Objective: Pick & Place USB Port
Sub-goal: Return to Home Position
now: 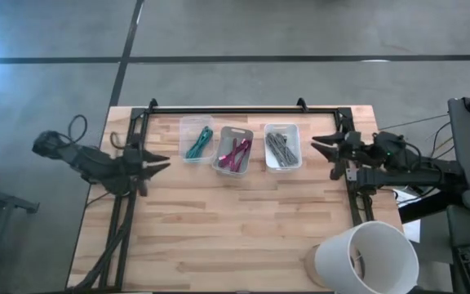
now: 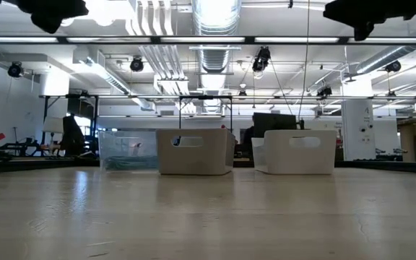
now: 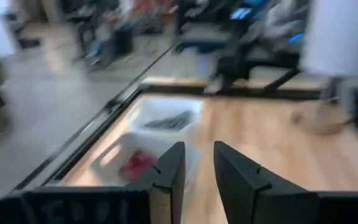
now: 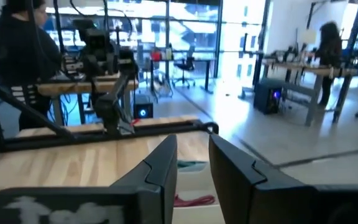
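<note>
Three small bins stand in a row at the table's far middle. The clear one (image 1: 197, 139) holds teal cords, the middle one (image 1: 233, 150) pink cords (image 3: 137, 164), the right one (image 1: 282, 147) dark grey cords (image 3: 171, 120). Whether these cords are the USB port, I cannot tell. My left gripper (image 1: 163, 162) (image 3: 197, 149) hovers left of the bins, pointing toward them, open, with nothing between its fingers. My right gripper (image 1: 318, 147) (image 4: 192, 142) hovers right of the bins, facing them, open too, and nothing is in it.
A black frame (image 1: 243, 109) runs along the table's far edge and down both sides beneath the arms. A white cone-shaped shade (image 1: 367, 257) stands at the near right corner. The wooden top (image 1: 235, 229) in front of the bins is bare. People show in the room behind (image 4: 17, 43).
</note>
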